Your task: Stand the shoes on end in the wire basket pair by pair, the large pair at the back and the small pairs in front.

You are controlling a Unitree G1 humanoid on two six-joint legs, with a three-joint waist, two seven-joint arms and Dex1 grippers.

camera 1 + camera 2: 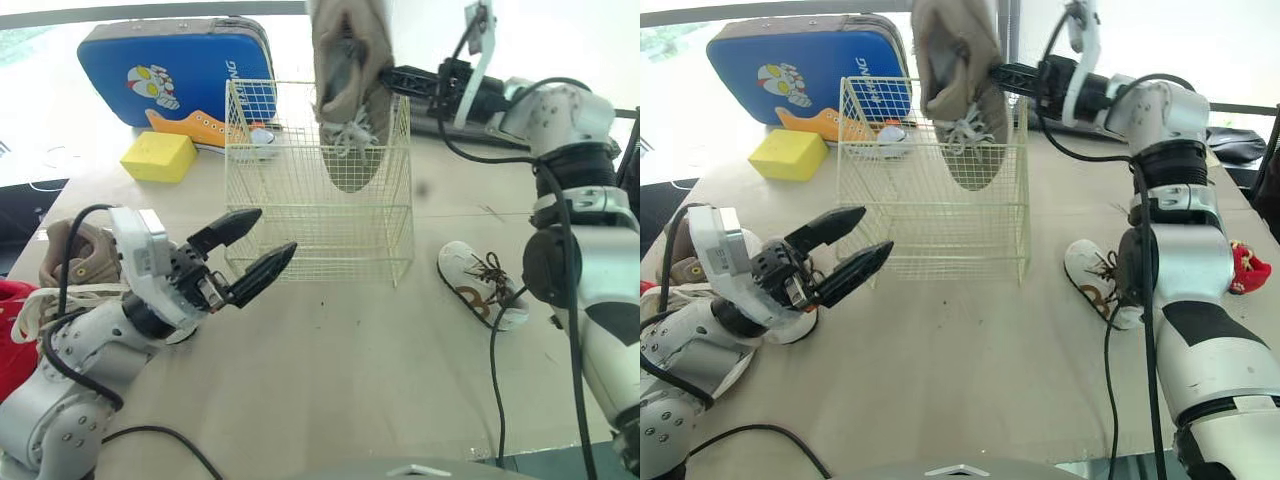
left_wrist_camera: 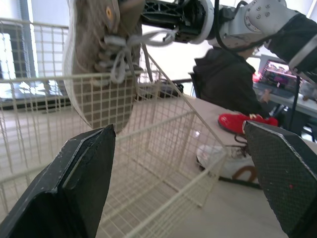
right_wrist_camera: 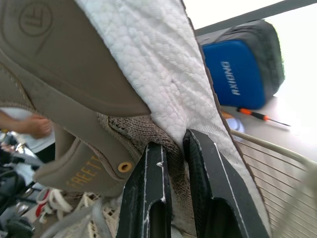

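Observation:
A large tan shoe hangs toe down, its toe dipping into the back right of the cream wire basket. My right gripper is shut on the shoe's heel collar, above the basket's back rim. In front of the basket's left corner, my left gripper is open and holds nothing. A second tan shoe lies at the table's left edge. To the right of the basket lies a small white shoe with brown laces. A small orange shoe lies behind the basket.
A blue case and a yellow block sit at the back left. A red shoe lies at the far right, and something red at the left edge. A person in a dark top sits beyond the table.

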